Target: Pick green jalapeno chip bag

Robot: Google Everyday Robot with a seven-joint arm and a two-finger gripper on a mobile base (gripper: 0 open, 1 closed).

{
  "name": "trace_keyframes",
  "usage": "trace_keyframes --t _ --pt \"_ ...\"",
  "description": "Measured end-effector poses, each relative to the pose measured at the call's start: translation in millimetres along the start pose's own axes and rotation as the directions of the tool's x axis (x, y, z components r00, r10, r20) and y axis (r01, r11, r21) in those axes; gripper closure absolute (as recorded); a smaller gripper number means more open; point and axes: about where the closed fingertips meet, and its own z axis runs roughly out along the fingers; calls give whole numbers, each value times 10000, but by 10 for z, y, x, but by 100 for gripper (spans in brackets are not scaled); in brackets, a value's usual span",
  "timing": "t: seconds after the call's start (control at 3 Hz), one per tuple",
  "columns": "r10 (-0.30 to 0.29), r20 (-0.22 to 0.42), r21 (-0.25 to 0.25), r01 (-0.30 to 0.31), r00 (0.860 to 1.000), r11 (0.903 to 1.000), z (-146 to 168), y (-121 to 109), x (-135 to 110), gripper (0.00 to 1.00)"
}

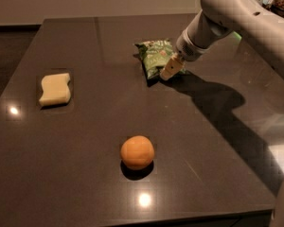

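Note:
The green jalapeno chip bag lies flat on the dark table toward the back, right of centre. It is crinkly green with pale lettering. My gripper comes in from the upper right on the white arm and sits at the bag's right lower edge, its pale fingertips touching or just over the bag.
An orange sits near the front centre of the table. A pale yellow wavy sponge lies at the left. The table's front edge runs along the bottom. The arm's shadow falls across the right side of the table.

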Motion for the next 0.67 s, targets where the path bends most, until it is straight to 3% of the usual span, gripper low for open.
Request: trace_keyframes --t 0.67 --pt "-314 573 -397 337 9979 9986 -200 92 -199 93"
